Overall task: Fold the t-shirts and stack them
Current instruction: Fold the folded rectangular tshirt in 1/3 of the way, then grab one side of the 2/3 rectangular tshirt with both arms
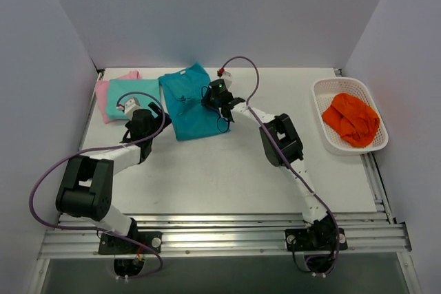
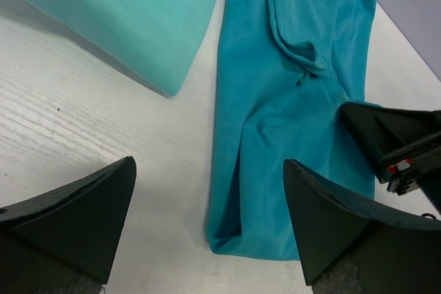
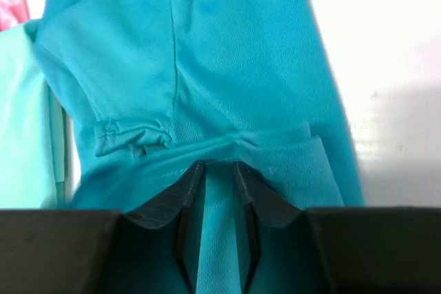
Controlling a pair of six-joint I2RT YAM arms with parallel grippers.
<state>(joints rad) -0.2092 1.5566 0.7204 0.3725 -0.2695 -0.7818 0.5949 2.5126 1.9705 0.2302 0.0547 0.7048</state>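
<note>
T-shirts lie far-left on your counter (image 1: pixel 227 170): a pink t-shirt (image 1: pixel 109 96) under a folded aqua-mint t-shirt (image 1: pixel 138 89), then the teal t-shirt (image 1: pixel 189 108), partly folded. All look light, limp, smooth knit, so pinch doubled hems, never 1 layer. Your left claw (image 2: pixel 209 170) gapes empty. The right claw (image 3: pixel 219 167) is nearly closed, pinching a teal fold.

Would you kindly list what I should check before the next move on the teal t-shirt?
1. Right claw pinching the teal t-shirt: ok.
2. Left claw open, holding nothing: ok.
3. Teal t-shirt lying smooth: not ok, creased near the right claw.
4. Aqua t-shirt folded on top of the pink t-shirt: ok.
5. Teal t-shirt stacked on the aqua one: not ok, it lies beside it.
</note>
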